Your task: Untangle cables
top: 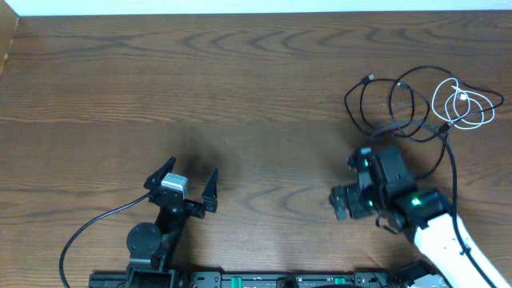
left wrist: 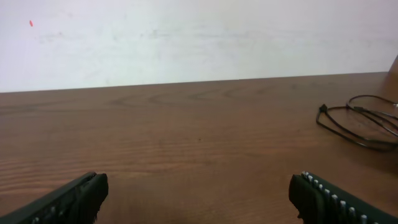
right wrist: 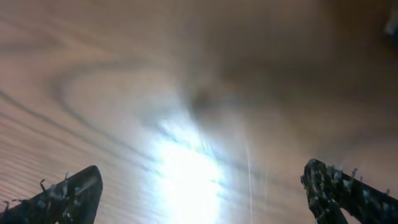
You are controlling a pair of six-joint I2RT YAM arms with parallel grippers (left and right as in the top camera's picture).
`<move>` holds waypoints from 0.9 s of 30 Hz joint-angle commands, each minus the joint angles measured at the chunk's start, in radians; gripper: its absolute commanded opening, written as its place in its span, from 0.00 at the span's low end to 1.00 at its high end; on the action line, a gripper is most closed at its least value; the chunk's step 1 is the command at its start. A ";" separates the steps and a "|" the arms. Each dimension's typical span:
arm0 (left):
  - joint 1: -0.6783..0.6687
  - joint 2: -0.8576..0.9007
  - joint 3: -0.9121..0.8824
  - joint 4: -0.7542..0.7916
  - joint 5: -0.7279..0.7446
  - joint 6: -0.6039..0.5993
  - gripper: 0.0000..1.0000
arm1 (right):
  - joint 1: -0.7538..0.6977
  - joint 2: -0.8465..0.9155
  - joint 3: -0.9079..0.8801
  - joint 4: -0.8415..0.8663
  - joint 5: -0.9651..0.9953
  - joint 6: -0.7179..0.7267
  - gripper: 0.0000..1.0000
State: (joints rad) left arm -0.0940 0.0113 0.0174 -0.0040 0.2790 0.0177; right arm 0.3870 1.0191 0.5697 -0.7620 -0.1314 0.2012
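Observation:
The black cable (top: 394, 106) lies in loose loops at the far right of the table, one small plug (top: 368, 78) pointing left. The white cable (top: 466, 104) is coiled just right of it, and the two cross where their loops overlap. The left wrist view catches part of the black cable (left wrist: 364, 123) at its right edge. My right gripper (top: 344, 181) hovers open just in front of the loops, holding nothing; its view shows only blurred table between its fingers (right wrist: 71, 193). My left gripper (top: 192, 171) stands open and empty at the near left, far from the cables.
The brown wooden table (top: 240, 88) ends at a white wall along the back. A thick black wire (top: 88, 228) trails from the left gripper's wrist to the near edge. Glare marks the wood (right wrist: 186, 168) under the right gripper.

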 commanded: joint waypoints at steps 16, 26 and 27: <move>-0.003 -0.007 -0.013 -0.041 0.009 -0.015 0.98 | -0.061 -0.436 -0.422 0.212 0.025 0.003 0.99; -0.003 -0.007 -0.013 -0.041 0.009 -0.015 0.98 | -0.064 -0.642 -0.422 0.213 0.024 0.003 0.99; -0.003 -0.007 -0.013 -0.041 0.008 -0.015 0.98 | -0.067 -0.662 -0.422 0.212 0.024 0.004 0.99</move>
State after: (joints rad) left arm -0.0940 0.0109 0.0181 -0.0044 0.2787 0.0036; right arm 0.3305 0.4019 0.1505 -0.5518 -0.1085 0.1986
